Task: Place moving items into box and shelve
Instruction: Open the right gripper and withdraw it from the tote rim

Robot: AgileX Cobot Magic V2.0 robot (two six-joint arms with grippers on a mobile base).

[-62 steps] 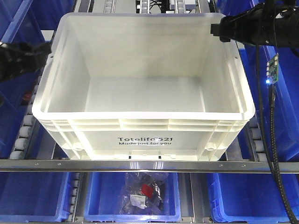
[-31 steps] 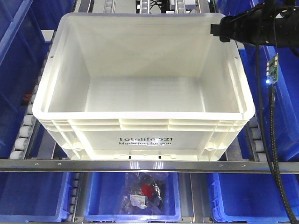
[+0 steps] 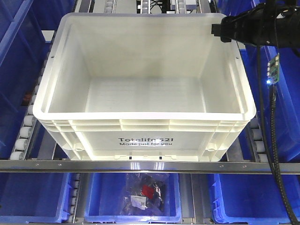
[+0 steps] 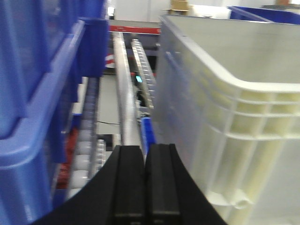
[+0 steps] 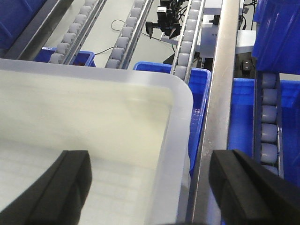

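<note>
The box [image 3: 140,116], a large white tote with black print on its front, sits on the roller shelf, and its inside shows bare. The moving items are out of view. My right gripper [image 3: 216,32] hangs at the box's back right corner. In the right wrist view the right gripper [image 5: 152,161] is open, one finger over the box [image 5: 93,117] interior and the other outside its rim. In the left wrist view my left gripper [image 4: 145,149] is shut on nothing, low beside the box's [image 4: 225,122] left outer wall. The front view does not show the left arm.
Blue bins [image 3: 14,56] flank the box, and another blue bin [image 3: 133,197] below holds a bag of dark parts. White rollers [image 3: 26,126] run along both sides. A metal rail [image 3: 150,166] crosses in front. A black cable [image 3: 274,140] hangs at the right.
The left arm, at the box's left rim a second ago, has pulled back out of the front view. The right arm and the box have not moved.
</note>
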